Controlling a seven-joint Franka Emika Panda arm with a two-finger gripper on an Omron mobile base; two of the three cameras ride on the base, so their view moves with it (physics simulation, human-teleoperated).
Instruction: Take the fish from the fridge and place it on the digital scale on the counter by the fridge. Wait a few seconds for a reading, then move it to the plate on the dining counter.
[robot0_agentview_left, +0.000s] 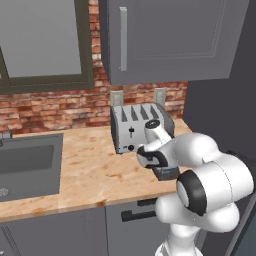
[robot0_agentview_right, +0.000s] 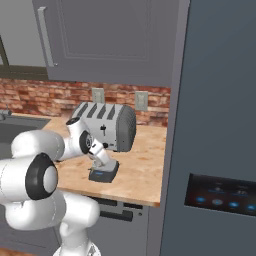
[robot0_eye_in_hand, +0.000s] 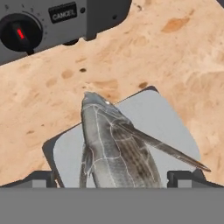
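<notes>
Fish (robot0_eye_in_hand: 114, 148) in end effector (robot0_eye_in_hand: 114, 177) grip, over digital scale (robot0_eye_in_hand: 170, 118)

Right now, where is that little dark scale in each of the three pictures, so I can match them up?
Left base view: the digital scale peeks out on the counter under the arm's wrist, in front of the toaster.
Right base view: it lies on the counter near the middle, just below the toaster.
Hand view: its pale top lies under the fish.
Shared landmark: the toaster.
</notes>
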